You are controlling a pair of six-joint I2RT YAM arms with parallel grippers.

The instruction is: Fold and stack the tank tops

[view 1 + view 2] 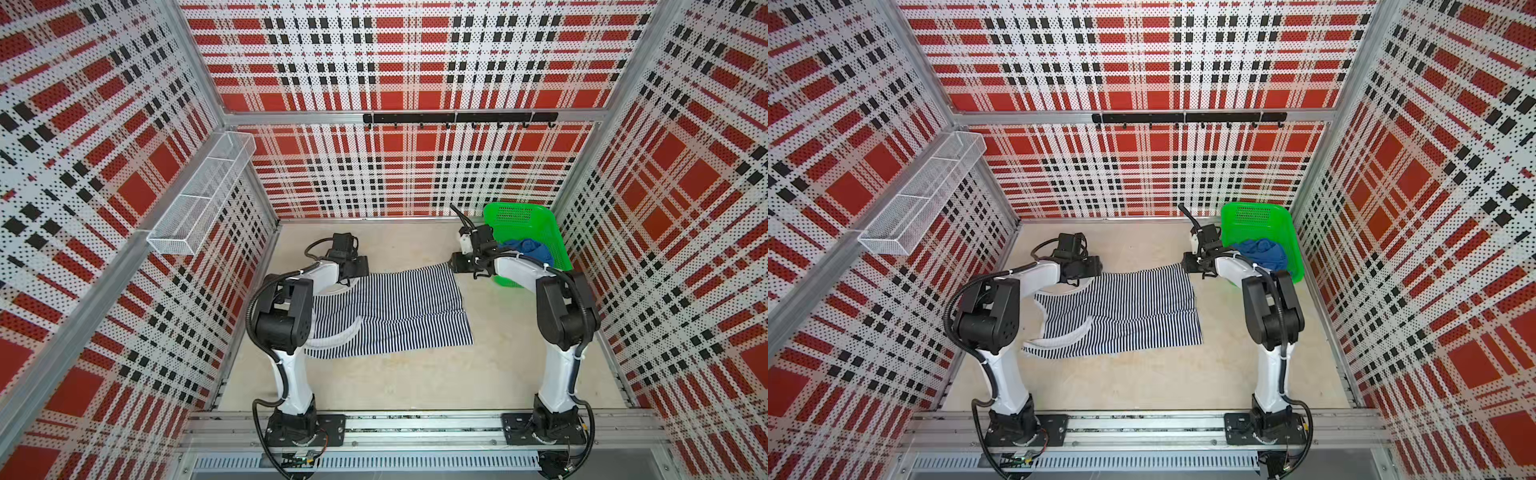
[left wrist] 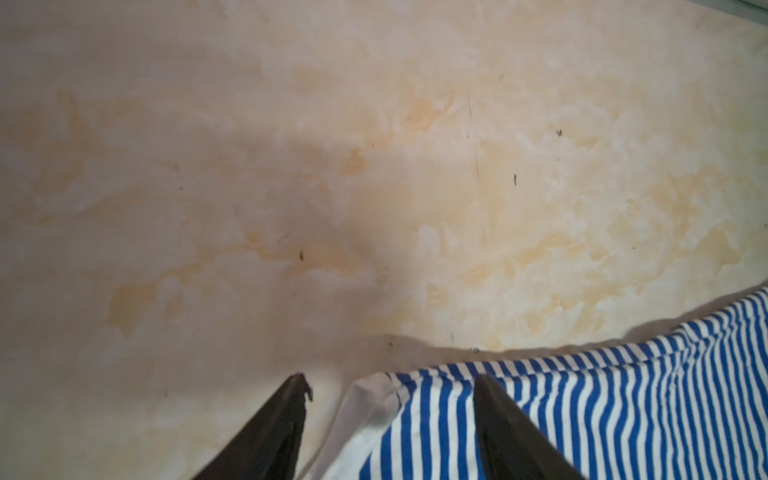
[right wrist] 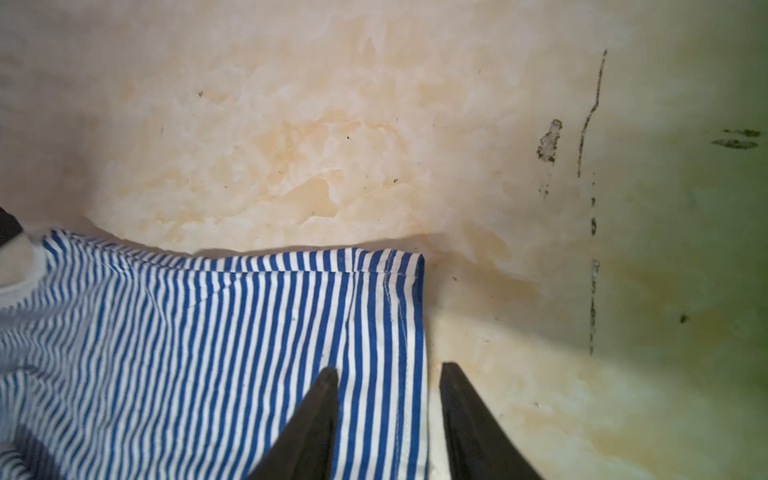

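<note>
The striped tank top [image 1: 399, 307] [image 1: 1125, 311] lies flat on the table, folded over on itself, with its white-trimmed armholes towards the left arm. My left gripper [image 1: 358, 266] [image 2: 390, 378] hovers over the top's far left corner, jaws open, and the white-trimmed corner [image 2: 374, 399] lies loose between them. At the far right corner is my right gripper [image 1: 455, 262] [image 3: 388, 368], open, with the stitched hem [image 3: 399, 316] under the gap and not pinched. The plain blue tank top [image 1: 528, 249] [image 1: 1264, 251] sits crumpled in the green basket [image 1: 519, 216].
The green basket [image 1: 1254, 212] stands tilted in the far right corner, just behind my right arm. A wire mesh shelf [image 1: 203, 195] hangs on the left wall. A black hook rail [image 1: 459, 117] runs along the back wall. Plaid walls close in three sides.
</note>
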